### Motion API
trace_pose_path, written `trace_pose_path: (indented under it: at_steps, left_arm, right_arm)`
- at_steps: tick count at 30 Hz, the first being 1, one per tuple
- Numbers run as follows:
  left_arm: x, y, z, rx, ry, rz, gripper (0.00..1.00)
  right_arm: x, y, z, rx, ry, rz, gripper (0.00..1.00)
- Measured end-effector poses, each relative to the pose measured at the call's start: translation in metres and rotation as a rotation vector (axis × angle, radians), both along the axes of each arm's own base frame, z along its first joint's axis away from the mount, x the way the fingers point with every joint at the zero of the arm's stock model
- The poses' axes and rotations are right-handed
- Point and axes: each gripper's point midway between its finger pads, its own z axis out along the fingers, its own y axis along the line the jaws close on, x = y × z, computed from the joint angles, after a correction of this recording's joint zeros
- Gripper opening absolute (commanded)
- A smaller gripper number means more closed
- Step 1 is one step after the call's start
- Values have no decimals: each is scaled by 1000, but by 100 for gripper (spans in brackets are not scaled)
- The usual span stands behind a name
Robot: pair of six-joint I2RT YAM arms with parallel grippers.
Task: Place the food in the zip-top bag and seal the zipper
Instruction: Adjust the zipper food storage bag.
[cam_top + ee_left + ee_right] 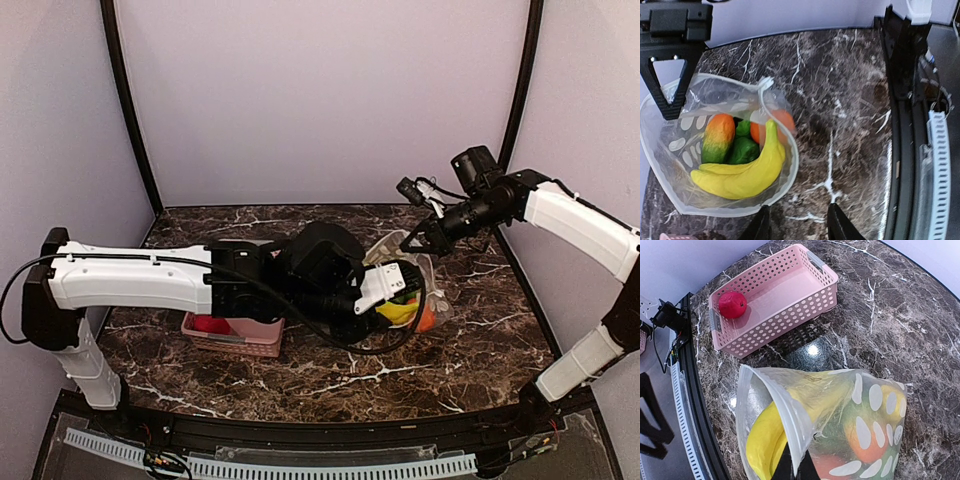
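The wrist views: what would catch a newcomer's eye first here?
The bright yellow banana, lying on top of the other toy food inside the open polka-dot bag on the dark marble table. Next, the pink basket nearby, with a single red piece left in one corner.

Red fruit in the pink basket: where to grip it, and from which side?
Take the red fruit across its round middle, straight down from above. It lies tucked in a corner of the pink basket, walls close on two sides, so a side approach looks blocked; line the jaws up away from those walls.
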Motion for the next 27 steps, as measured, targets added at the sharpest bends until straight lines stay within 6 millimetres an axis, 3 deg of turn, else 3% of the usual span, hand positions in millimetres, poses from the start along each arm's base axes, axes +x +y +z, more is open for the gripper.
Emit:
trace_pose_path:
  at_steps: [9, 16, 27]
  left_arm:
    - [18, 2, -50, 232, -204, -90, 35]
    - [19, -15, -72, 318, -255, -139, 36]
    - [29, -26, -102, 427, -309, -155, 25]
  right_arm:
    - [-9, -1, -4, 8, 16, 16, 0]
    - [-11, -1, -5, 10, 19, 19, 0]
    - [-11, -1, -5, 12, 21, 20, 0]
